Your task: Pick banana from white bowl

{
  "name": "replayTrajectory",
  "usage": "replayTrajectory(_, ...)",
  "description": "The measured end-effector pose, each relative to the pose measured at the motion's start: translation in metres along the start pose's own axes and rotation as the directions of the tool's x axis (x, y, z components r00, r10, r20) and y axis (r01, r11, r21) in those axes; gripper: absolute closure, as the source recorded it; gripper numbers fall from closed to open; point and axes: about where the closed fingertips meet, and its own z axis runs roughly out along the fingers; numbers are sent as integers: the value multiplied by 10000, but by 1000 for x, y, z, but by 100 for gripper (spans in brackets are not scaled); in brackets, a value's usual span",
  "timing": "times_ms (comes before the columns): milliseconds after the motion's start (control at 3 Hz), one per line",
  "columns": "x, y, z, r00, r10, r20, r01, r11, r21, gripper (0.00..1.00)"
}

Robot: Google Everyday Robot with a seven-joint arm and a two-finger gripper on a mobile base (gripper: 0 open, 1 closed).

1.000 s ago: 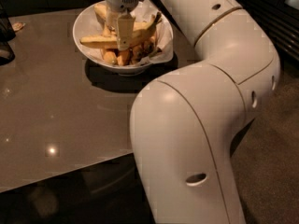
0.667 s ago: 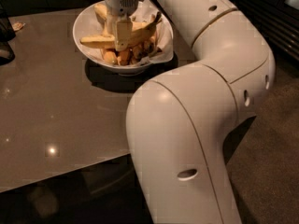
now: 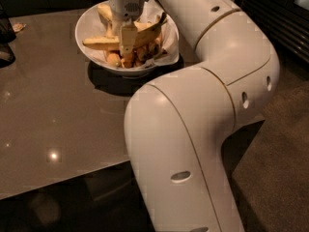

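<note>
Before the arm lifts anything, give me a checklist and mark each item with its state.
1. Gripper over the white bowl: ok, it reaches down into the middle of the bowl.
2. Banana within reach: ok, a pale piece lies across the bowl right beside the gripper.
3. Firm hold on the banana: cannot tell.
4. Bowl seated on the table: ok, it stands flat and well in from the near edge.
5. Paper lining free of the gripper: ok, it sticks out at the right rim, apart from the gripper.
6. Dark object at the left edge out of the way: ok, it is far from the bowl.
</note>
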Motion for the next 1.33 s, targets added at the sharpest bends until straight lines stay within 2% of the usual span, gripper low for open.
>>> replayTrajectory(333, 4, 6, 3, 10000, 73, -30, -74, 9998, -192, 66)
replayTrajectory(667, 4, 6, 3, 10000, 74, -31, -75, 9998, -193, 90)
replayTrajectory(1000, 4, 6, 3, 10000, 74, -31, -75, 9998, -193, 100)
replayTrajectory(1333, 5, 10, -11, 9992, 394, -43, -392, 9984, 413, 100)
